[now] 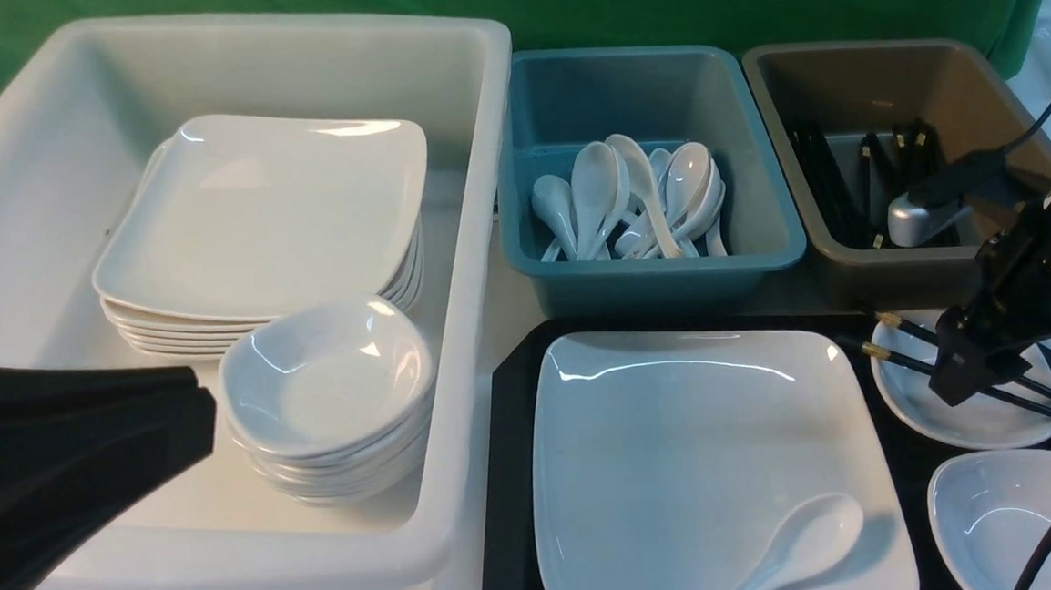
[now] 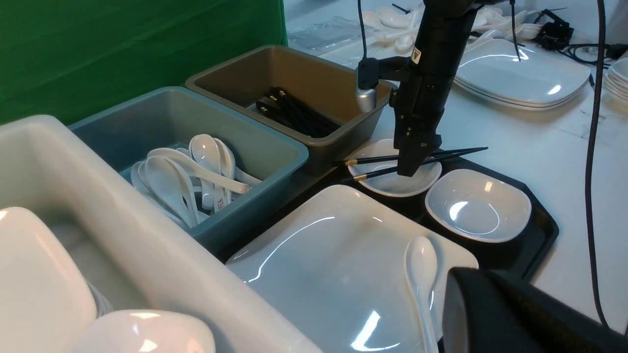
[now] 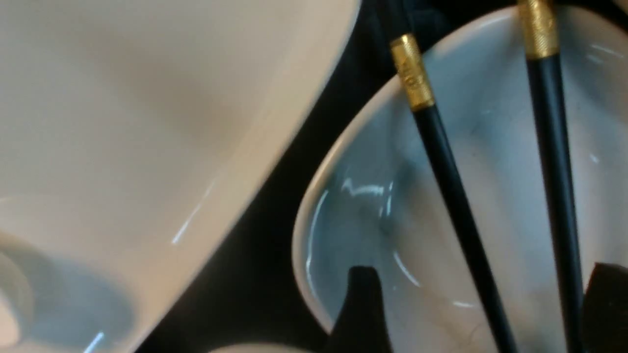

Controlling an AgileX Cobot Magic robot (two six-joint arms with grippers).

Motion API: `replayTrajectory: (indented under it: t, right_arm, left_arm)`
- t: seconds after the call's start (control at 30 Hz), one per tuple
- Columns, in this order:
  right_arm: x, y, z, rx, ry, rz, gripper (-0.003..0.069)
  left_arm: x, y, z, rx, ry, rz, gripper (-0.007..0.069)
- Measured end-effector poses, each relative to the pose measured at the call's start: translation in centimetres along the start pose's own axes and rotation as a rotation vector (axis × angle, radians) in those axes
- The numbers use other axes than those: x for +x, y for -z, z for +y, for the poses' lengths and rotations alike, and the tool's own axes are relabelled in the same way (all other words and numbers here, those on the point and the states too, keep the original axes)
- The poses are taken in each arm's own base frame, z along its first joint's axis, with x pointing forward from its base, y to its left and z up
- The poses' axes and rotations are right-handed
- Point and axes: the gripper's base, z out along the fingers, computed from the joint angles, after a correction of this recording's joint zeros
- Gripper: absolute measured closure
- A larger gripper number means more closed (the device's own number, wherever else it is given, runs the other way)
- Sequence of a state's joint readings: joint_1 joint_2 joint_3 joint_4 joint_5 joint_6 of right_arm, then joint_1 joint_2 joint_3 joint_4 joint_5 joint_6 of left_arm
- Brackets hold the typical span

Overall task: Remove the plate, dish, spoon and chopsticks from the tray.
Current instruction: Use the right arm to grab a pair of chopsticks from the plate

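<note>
Right pincer (image 1: pixel 955 385) is down over the round dish (image 1: pixel 980 418) at the tray's far right corner. Its jaws are wide open and straddle the chopsticks (image 3: pixel 444 162); both sticks run between the fingertips (image 3: pixel 360 304), nothing gripped. The chopsticks lie across that round dish, gold caps pointing toward the plate and sticking out past the dish rim.

My left pincer (image 1: pixel 182 425) is closed and has hold of nothing I can see. It hangs over the near side of the white tub (image 1: pixel 460 272), just beside the stack of small bowls (image 1: pixel 330 389).

The tray (image 1: pixel 509 478) sits on the surface in front of the teal tub (image 1: pixel 652 280) and the brown tub (image 1: pixel 889 277). The plate (image 1: pixel 707 430) fills the tray's left part, with the spoon (image 1: pixel 796 543) lying in its near right corner, bowl up. A squarish dish (image 1: pixel 1004 512) sits on the tray nearer me than the round dish.

The teal tub holds spoons, the brown tub holds black sticks, and the white tub also holds a stack of square plates (image 1: pixel 265 211).
</note>
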State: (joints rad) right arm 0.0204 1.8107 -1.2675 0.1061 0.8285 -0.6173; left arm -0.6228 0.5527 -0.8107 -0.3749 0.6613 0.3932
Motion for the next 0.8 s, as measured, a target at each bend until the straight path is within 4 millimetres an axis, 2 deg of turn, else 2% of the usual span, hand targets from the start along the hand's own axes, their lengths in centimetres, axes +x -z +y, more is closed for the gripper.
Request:
replayTrajectory:
  t: [0.2, 0.8]
  right_arm:
    - [-0.42, -0.32, -0.56, 0.051, 0.018, -0.035, 0.0079]
    - [-0.42, -0.32, -0.56, 0.051, 0.019, -0.034, 0.0078]
  left_arm:
    - [0.00, 0.00, 0.00, 0.000, 0.000, 0.000, 0.0604]
    - [0.00, 0.00, 0.00, 0.000, 0.003, 0.000, 0.0604]
